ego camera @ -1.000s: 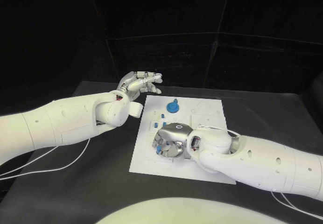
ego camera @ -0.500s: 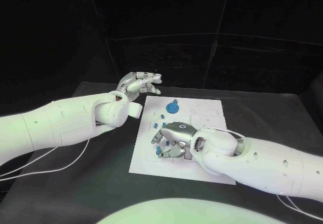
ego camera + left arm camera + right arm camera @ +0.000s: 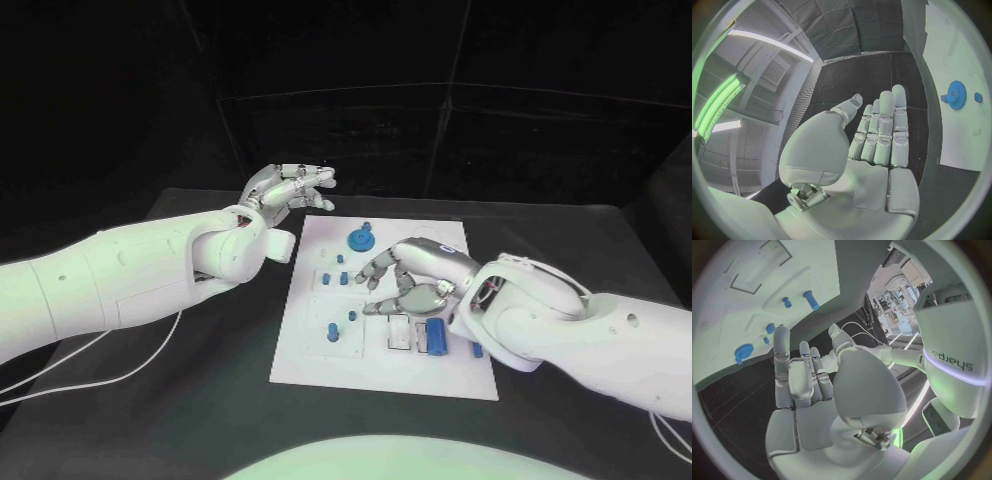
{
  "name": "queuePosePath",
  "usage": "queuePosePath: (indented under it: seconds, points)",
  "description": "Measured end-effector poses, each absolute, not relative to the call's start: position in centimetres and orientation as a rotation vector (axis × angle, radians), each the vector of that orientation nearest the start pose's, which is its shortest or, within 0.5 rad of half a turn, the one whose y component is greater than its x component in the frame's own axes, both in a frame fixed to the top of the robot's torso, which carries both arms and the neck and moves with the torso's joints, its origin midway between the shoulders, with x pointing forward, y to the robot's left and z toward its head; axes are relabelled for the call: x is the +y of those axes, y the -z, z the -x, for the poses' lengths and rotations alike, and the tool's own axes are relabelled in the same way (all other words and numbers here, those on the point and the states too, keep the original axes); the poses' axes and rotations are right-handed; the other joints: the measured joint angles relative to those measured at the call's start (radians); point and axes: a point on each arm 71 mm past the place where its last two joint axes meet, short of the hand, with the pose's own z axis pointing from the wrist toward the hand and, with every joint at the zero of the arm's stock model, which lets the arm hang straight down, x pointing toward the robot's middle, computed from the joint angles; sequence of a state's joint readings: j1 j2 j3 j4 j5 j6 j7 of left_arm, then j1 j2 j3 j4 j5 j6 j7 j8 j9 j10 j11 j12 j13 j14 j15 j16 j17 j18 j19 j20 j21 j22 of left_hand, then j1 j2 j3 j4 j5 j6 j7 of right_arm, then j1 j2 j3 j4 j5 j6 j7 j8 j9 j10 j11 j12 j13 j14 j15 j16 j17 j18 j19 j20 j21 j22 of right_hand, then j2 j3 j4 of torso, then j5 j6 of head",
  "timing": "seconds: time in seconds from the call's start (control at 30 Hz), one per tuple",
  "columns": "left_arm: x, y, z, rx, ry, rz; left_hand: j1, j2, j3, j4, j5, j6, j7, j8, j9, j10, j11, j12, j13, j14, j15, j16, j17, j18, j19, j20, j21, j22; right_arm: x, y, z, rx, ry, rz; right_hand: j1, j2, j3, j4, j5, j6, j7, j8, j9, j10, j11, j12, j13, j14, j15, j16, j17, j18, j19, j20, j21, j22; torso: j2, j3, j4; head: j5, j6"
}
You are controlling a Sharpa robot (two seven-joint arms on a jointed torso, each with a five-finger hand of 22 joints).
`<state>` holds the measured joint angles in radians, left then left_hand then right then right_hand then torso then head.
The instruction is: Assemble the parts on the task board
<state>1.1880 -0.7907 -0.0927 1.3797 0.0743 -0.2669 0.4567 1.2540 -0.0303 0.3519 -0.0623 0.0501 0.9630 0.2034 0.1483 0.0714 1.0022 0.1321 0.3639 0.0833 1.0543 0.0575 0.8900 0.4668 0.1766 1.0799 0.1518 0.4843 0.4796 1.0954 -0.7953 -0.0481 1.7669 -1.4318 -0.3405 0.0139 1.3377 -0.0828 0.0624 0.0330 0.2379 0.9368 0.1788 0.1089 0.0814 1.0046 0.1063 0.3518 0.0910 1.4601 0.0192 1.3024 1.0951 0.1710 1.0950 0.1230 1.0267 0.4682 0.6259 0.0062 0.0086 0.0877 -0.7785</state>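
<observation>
I see the board (image 3: 378, 368) lying flat in the middle of the bench (image 3: 577, 240). My right hand (image 3: 411, 285) hovers over its centre, fingers partly open, holding nothing. My left hand (image 3: 289, 188) is raised beside the far left corner, fingers apart and empty. A blue gear (image 3: 361, 240) sits near the far edge, and small blue parts (image 3: 335, 279) lie along the left side.

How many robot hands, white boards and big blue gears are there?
Hands: 2, the left hand and the right hand
Boards: 1, the task board
Gears: 1, the blue gear
Total: 4
</observation>
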Motion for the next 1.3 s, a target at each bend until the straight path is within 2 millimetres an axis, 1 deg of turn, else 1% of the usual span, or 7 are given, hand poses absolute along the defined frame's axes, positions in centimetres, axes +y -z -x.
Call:
queuePosePath:
  seconds: [0.17, 0.27, 0.4, 0.53, 0.57, 0.77, 1.3]
  points:
    - [22.8, 21.0, -50.6, 1.374, 1.512, 1.192, 0.0, 0.0, 0.0, 0.0, 0.0, 0.0, 0.0, 0.0, 0.0, 0.0, 0.0, 0.0, 0.0, 0.0, 0.0, 0.004, 0.0, 0.0, 0.0, 0.0, 0.0, 0.0, -15.6, 19.7, -41.1, 1.696, -1.041, 0.086, -0.002, 0.017, -0.013, 0.023, 0.088, 0.064, -0.04, 0.033, 0.006, 0.19, -0.051, 0.128, 0.061, 0.006, -0.038, 0.065, 0.098, 0.0, 0.073, -0.031, 0.081, 0.126, -0.003, -0.0027, -0.0022, -0.041, 0.009]
    - [22.9, 21.0, -50.6, 1.373, 1.51, 1.192, 0.0, 0.0, 0.0, 0.0, 0.0, 0.0, 0.0, 0.0, 0.0, 0.0, 0.0, 0.0, 0.0, 0.0, 0.0, 0.004, 0.0, 0.0, 0.0, 0.0, 0.0, 0.0, -18.3, 19.7, -41.4, 1.721, -0.994, -0.033, -0.053, -0.007, -0.056, 0.058, 0.118, 0.088, -0.063, 0.066, 0.014, 0.247, -0.073, 0.255, 0.152, 0.007, -0.058, 0.096, 0.143, 0.0, 0.101, -0.054, 0.112, 0.175, -0.005, -0.0054, -0.0053, -0.06, 0.013]
    - [22.9, 21.0, -50.6, 1.373, 1.511, 1.192, 0.0, 0.0, 0.0, 0.0, 0.0, 0.0, 0.0, 0.0, 0.0, 0.0, 0.0, 0.0, 0.0, 0.0, 0.0, 0.004, 0.0, 0.0, 0.0, 0.0, 0.0, 0.0, -21.0, 20.1, -41.8, 1.761, -0.916, -0.157, -0.126, -0.022, -0.127, 0.115, 0.128, 0.112, -0.088, 0.135, 0.034, 0.322, -0.094, 0.618, 0.57, 0.007, -0.072, 0.142, 0.208, -0.016, 0.126, -0.073, 0.147, 0.236, -0.007, -0.0067, -0.0123, -0.076, 0.013]
    - [22.8, 21.0, -50.6, 1.374, 1.512, 1.192, 0.0, 0.0, 0.0, 0.0, 0.0, 0.0, 0.0, 0.0, 0.0, 0.0, 0.0, 0.0, 0.0, 0.0, 0.0, 0.004, 0.0, 0.0, 0.0, 0.0, 0.0, 0.0, -22.8, 20.6, -41.7, 1.802, -0.826, -0.23, -0.137, -0.01, -0.186, 0.153, 0.107, 0.102, -0.1, 0.213, 0.063, 0.387, -0.101, 0.922, 0.98, 0.006, -0.079, 0.199, 0.213, -0.018, 0.16, -0.078, 0.185, 0.304, -0.009, -0.007, -0.0186, -0.086, 0.01]
    - [22.8, 21.0, -50.6, 1.374, 1.512, 1.192, 0.0, 0.0, 0.0, 0.0, 0.0, 0.0, 0.0, 0.0, 0.0, 0.0, 0.0, 0.0, 0.0, 0.0, 0.0, 0.004, 0.0, 0.0, 0.0, 0.0, 0.0, 0.0, -23.1, 20.8, -41.6, 1.818, -0.801, -0.246, -0.136, -0.01, -0.196, 0.163, 0.103, 0.089, -0.098, 0.228, 0.068, 0.402, -0.099, 0.966, 1.046, 0.006, -0.079, 0.21, 0.213, -0.032, 0.168, -0.078, 0.193, 0.319, -0.009, -0.007, -0.0198, -0.087, 0.009]
    - [22.9, 21.0, -50.6, 1.373, 1.51, 1.193, 0.0, 0.0, 0.0, 0.0, 0.0, 0.0, 0.0, 0.0, 0.0, 0.0, 0.0, 0.0, 0.0, 0.0, 0.0, 0.004, 0.0, 0.0, 0.0, 0.0, 0.0, 0.0, -23.5, 22.7, -40.3, 1.907, -0.692, -0.278, -0.134, -0.007, -0.231, 0.198, 0.089, 0.039, -0.087, 0.254, 0.076, 0.42, -0.099, 1.034, 1.16, 0.006, -0.079, 0.217, 0.213, -0.047, 0.199, -0.075, 0.237, 0.408, -0.01, -0.007, -0.0226, -0.092, 0.006]
    - [22.8, 21.0, -50.6, 1.374, 1.512, 1.192, 0.0, 0.0, 0.0, 0.0, 0.0, 0.0, 0.0, 0.0, 0.0, 0.0, 0.0, 0.0, 0.0, 0.0, 0.0, 0.004, 0.0, 0.0, 0.0, 0.0, 0.0, 0.0, -21.5, 25.2, -39.4, 2.028, -0.544, -0.23, -0.134, -0.008, -0.246, 0.238, 0.074, 0.002, -0.075, 0.271, 0.077, 0.417, -0.09, 1.034, 1.174, 0.005, -0.072, 0.217, 0.213, -0.047, 0.206, -0.068, 0.243, 0.422, -0.01, -0.0076, -0.0205, -0.098, 0.007]
